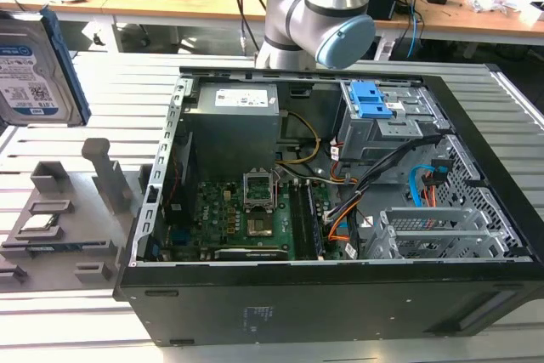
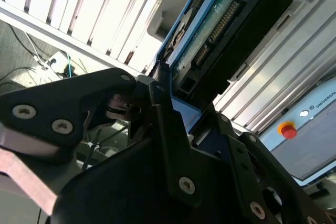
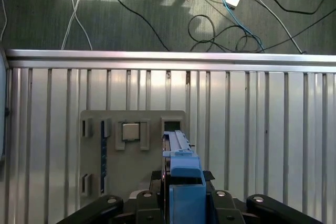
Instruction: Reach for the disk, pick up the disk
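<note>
Second wrist view: pincer (image 2: 184, 109) around disk (image 2: 220, 30)

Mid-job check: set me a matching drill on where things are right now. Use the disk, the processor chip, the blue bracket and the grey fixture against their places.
Things:
1. the disk
2. processor chip
3. blue bracket
4. grey fixture

Places:
A. in the drive bay of the open computer case
B. on the slatted table, to the exterior view's left of the case
C. in the gripper, a jaw on either side, raised off the table
D. lying in a pocket of the fixture

Pairs: 1-C, 2-D, 3-A, 4-B
</note>
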